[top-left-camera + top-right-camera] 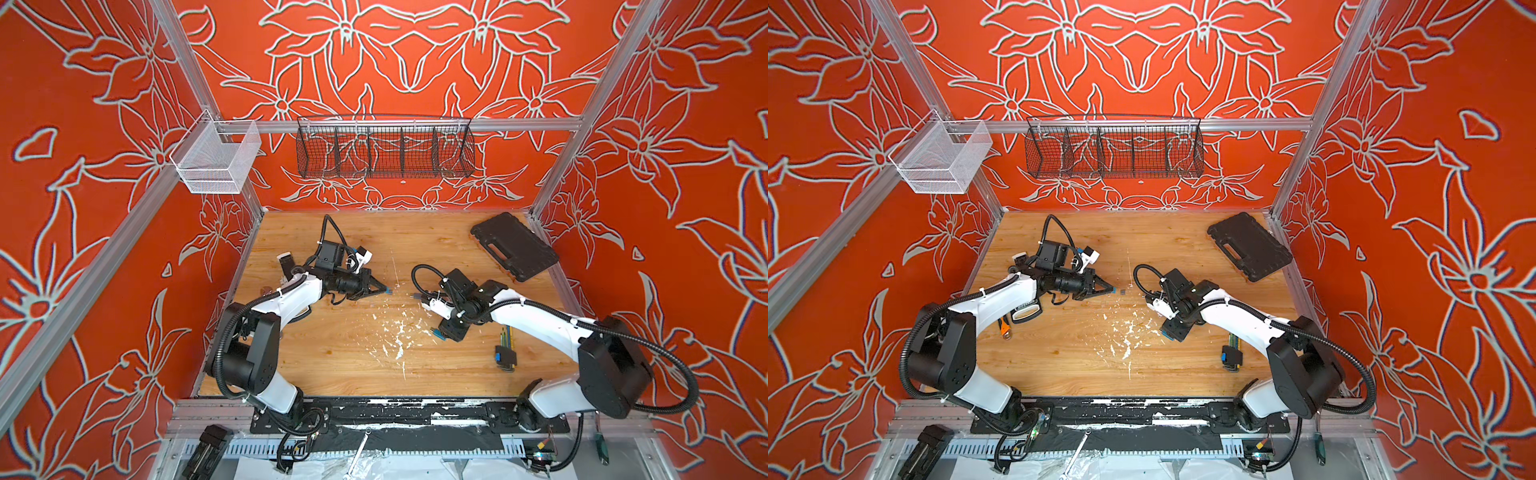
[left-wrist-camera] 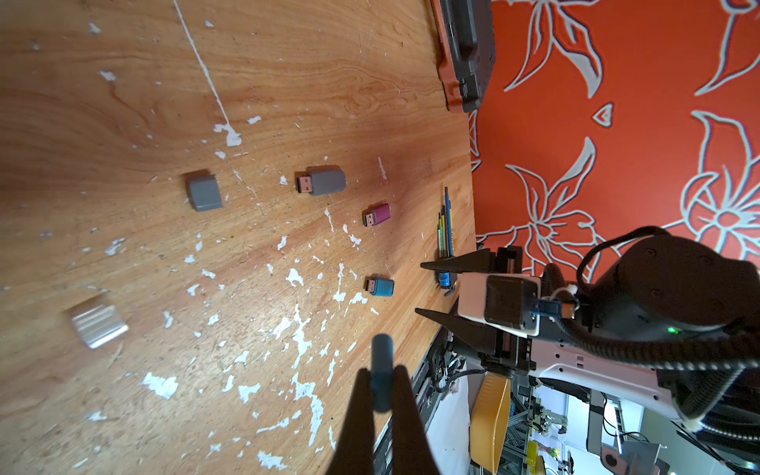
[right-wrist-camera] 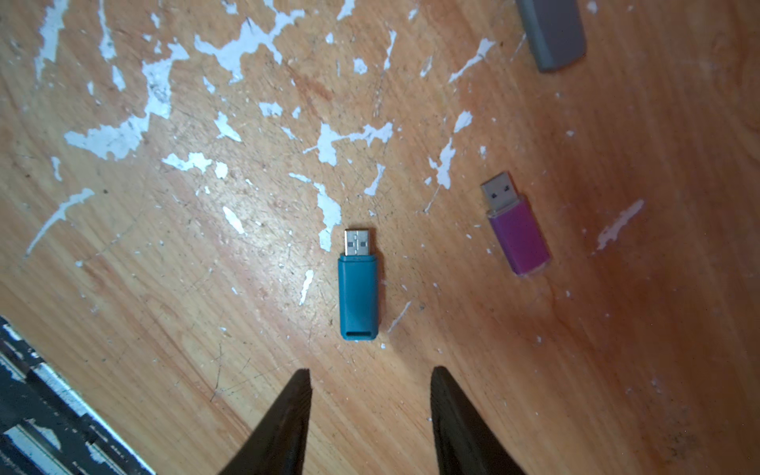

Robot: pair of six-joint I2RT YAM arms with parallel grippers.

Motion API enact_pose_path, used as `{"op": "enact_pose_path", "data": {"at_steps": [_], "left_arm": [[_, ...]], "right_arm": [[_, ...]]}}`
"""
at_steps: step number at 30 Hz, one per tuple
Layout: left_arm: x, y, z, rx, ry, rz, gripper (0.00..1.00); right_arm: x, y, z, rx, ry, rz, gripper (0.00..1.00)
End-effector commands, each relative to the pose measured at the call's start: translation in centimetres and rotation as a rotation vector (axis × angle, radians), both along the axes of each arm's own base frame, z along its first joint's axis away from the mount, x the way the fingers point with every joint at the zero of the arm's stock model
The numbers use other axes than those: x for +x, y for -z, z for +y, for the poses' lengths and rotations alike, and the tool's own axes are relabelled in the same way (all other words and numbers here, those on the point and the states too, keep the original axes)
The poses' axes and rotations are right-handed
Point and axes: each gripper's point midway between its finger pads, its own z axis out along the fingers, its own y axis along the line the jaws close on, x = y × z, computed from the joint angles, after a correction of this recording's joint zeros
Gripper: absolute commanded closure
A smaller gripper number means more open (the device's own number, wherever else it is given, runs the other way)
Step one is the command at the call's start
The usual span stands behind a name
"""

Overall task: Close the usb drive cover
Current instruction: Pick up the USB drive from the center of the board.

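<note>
Left claw [image 2: 382, 370]: clenched on the teal cap [image 2: 381, 353], which sticks out past the fingertips; it sits over the middle of the surface [image 1: 332, 365].
Right claw [image 3: 371, 369]: released, jaws apart with nothing between them, tips pointing down at the surface.
Drive [image 3: 357, 296]: teal, flat on the surface with its plug bare. It is just ahead of the right claw's tips, in line with the gap between them and touching neither. The plug end faces away from that claw.
Drive to left claw: well apart; in the left wrist view the drive lies beyond the held cap.
Other drives: a pink drive [image 3: 519, 234] lies beside the teal one, with a grey drive [image 2: 327, 181] past it; both plugs are bare.
Loose caps: a grey cap [image 2: 203, 191] and a clear cap [image 2: 98, 323] lie on the surface, apart from all drives.
White basket [image 1: 216, 166]: mesh, hung at the left corner of the frame; only its own mesh shows through its walls.
Black basket [image 1: 384, 149]: wire, hung on the back rail and split by dividers into compartments; only wallpaper shows through the wires.
Case [image 1: 515, 247]: black, shut, flat at the far right corner of the surface; contents hidden.
Holder [image 1: 505, 355]: black and blue, holding hex keys [image 1: 508, 334], on the surface beside the right arm.
</note>
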Motion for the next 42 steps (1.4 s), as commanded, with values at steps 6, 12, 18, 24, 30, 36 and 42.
{"op": "enact_pose_path", "data": {"at_steps": [6,12,18,24,30,36,42], "left_arm": [[0.2,-1.1,0.5,0.003,-0.003,-0.030,1.00],[0.2,-1.0,0.7,0.008,-0.007,-0.028,1.00],[-0.1,-0.7,0.8,0.010,-0.005,-0.020,1.00],[-0.5,-0.4,0.9,0.015,-0.010,-0.013,1.00],[-0.7,-0.3,1.0,0.018,-0.012,-0.011,1.00],[-0.9,0.0,1.0,0.019,-0.011,-0.004,1.00],[-1.2,0.3,1.1,0.016,-0.013,0.007,1.00]], "right_arm": [[-0.7,2.8,0.7,-0.031,-0.079,0.110,0.54],[-0.5,3.4,1.0,-0.018,-0.080,0.102,0.57],[-0.5,4.3,0.6,-0.050,-0.080,0.115,0.63],[-0.7,4.8,0.2,-0.075,-0.077,0.133,0.62],[-0.3,5.0,-0.4,-0.109,-0.084,0.106,0.68],[0.1,4.0,0.4,-0.069,-0.100,0.073,0.74],[0.1,2.7,1.7,0.009,-0.142,0.034,0.78]]}}
